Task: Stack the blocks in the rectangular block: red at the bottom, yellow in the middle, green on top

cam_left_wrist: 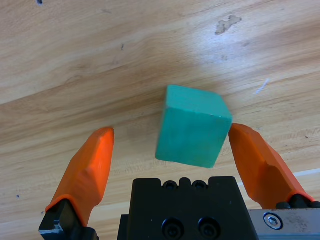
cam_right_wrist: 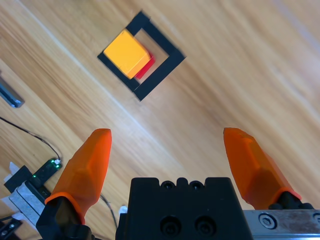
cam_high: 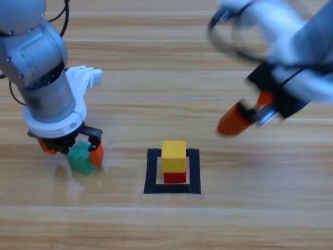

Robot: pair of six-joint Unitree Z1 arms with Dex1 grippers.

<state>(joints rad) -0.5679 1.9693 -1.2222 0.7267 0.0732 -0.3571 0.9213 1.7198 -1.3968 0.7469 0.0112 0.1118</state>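
At the frame's left, the left pincer points down at the worktop, its jaws spread around the green cube. In the left wrist view one jaw touches the cube's side and the other stands clear, so nothing is gripped. In the lower middle, the yellow cube sits on the red cube inside the tape square. Upper right, the right pincer hangs released and empty above the worktop.

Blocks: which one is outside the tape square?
The green block, left of the tape square, between the open left gripper jaws. Yellow sits on red inside the square.
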